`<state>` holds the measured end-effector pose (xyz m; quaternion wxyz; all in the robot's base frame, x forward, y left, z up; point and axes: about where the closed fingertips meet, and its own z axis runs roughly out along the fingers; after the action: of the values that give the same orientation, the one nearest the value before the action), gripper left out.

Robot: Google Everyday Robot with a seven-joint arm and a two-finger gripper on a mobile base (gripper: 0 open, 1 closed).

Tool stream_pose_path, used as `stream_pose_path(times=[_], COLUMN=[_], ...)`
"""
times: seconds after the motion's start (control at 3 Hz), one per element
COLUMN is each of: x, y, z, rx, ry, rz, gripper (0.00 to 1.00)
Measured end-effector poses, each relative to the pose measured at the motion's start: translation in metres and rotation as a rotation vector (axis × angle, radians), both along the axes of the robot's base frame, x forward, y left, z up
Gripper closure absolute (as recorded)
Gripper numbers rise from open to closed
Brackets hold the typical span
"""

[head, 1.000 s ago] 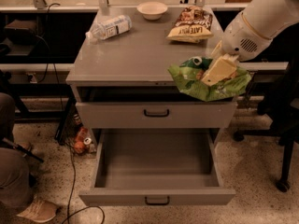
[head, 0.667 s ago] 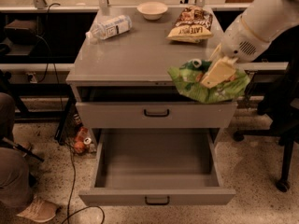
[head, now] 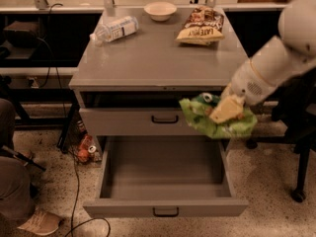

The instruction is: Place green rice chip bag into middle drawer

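Tool (head: pixel 226 110) hangs at the right front corner of the counter (head: pixel 148 58), fingers clamped on the green bag (head: pixel 237 128). That bag is held in the air, beside the closed drawer front (head: pixel 133 122) and above the right edge of the open drawer (head: pixel 163 174). On the grey counter lie a yellow chip bag (head: pixel 200 27), a bowl (head: pixel 160 10) and a water bottle (head: pixel 114 29). On the speckled floor (head: pixel 266 181), left of the drawers: small red objects (head: pixel 85 149), a cable (head: pixel 74 201), a shoe (head: pixel 39 222).

Gripper (head: pixel 226 110) at right, jaws clamped on green rice chip bag (head: pixel 197 116).
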<state>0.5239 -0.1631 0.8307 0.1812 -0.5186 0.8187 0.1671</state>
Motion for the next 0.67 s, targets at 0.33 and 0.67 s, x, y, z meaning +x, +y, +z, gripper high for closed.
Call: stream_pose_path(times=[0.33, 0.67], x=[-0.026, -0.062], y=[0.001, 0.017], z=[-0.078, -0.167], rx=[0.016, 0.056], ry=[0.123, 0.278], rz=[-0.073, -0.125], gripper=[1.0, 1.0])
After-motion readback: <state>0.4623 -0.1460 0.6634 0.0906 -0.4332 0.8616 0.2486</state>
